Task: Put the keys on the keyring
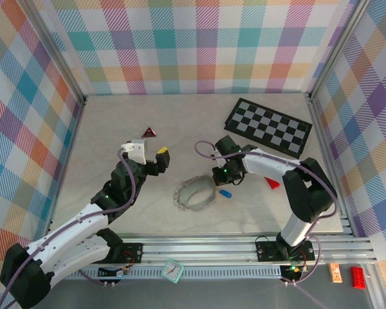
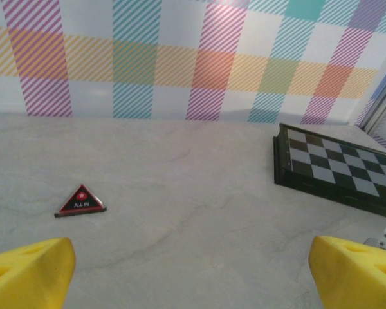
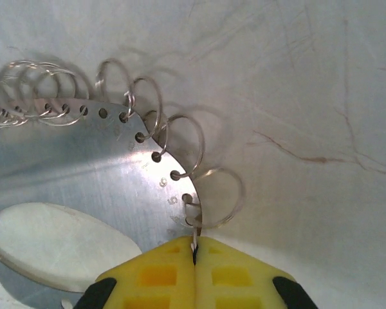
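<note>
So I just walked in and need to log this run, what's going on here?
The right gripper is shut on the edge of the keyring, a flat grey metal band lying on the table. It pinches where one of the small wire rings hangs from the band's numbered holes. The left gripper is open and holds nothing, facing the red-and-black triangle and the chequered board.

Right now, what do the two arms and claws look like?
The left arm and right arm match: white links, black joints, a lilac cable alongside, green joint lights; left claw and right claw have yellow pads, the right's with square recesses.
</note>
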Controlling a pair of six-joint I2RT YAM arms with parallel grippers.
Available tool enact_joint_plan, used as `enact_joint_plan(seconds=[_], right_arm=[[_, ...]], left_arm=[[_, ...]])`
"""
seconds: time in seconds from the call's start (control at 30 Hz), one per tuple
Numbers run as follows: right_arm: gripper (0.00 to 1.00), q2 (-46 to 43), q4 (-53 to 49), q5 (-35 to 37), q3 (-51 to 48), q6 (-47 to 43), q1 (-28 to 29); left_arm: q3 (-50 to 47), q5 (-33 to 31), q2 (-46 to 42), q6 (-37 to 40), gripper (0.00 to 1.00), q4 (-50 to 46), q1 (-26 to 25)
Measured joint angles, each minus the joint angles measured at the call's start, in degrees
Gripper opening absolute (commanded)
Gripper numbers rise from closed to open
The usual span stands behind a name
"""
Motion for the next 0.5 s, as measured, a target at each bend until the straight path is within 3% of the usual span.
enact_joint_plan(seconds=[0.5], right_arm=[[0.0,-17.5,-0.8,-1.4,5.7,-14.2,0.0]], left_arm=[[1.4,6.4,-5.3,9.7,0.78,-0.1,0.0]])
